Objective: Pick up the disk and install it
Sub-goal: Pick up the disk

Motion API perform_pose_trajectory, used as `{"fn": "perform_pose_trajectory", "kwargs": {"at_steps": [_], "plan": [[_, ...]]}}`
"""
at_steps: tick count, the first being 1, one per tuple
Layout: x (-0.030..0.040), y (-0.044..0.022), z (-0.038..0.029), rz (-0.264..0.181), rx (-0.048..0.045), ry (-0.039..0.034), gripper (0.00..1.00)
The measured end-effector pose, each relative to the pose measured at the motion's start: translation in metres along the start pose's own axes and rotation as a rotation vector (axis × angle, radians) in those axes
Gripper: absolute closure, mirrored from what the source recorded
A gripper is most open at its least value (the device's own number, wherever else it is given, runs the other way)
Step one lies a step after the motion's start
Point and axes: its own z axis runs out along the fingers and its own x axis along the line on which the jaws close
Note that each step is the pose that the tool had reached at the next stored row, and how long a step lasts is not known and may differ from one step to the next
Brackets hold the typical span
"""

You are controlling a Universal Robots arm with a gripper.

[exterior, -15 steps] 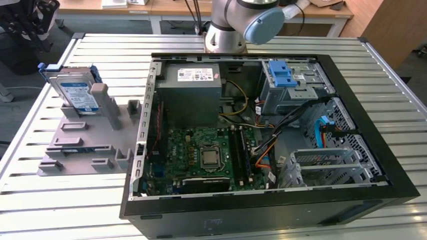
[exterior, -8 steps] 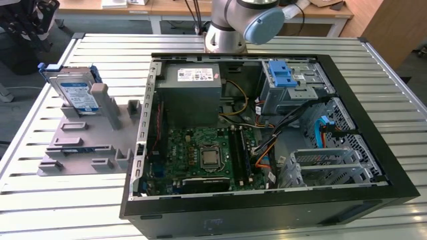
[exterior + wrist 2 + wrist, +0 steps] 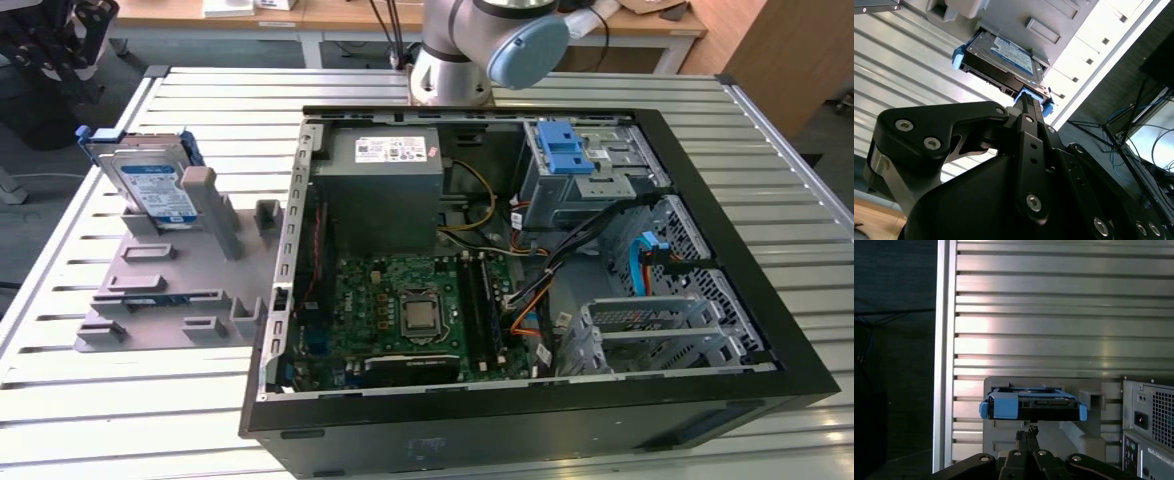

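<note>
The disk (image 3: 150, 185) stands in the far end of a rack (image 3: 160, 300) on the table (image 3: 120, 400), at the exterior view's left. The case (image 3: 534, 410) lies just right of the rack, with the arm's base (image 3: 447, 75) behind it.

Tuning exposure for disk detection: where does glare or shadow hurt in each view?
Exterior view: table slats washed out white at left and front, disk free of glare. Second wrist view: table blown out white beside it, gripper dark. First wrist view: glare bands across table slats, disk's front shadowed.

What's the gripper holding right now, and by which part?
Nothing. The disk stands on edge in the grey holder beside the computer case, with nothing gripping it. The gripper, shut, stops short of it.
</note>
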Motion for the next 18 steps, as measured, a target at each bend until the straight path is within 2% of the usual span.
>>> {"fn": "perform_pose_trajectory", "kwargs": {"at_steps": [18], "plan": [[0.0006, 0.0000, 0.0000, -0.038, 0.0000, 0.0011, 0.89]]}}
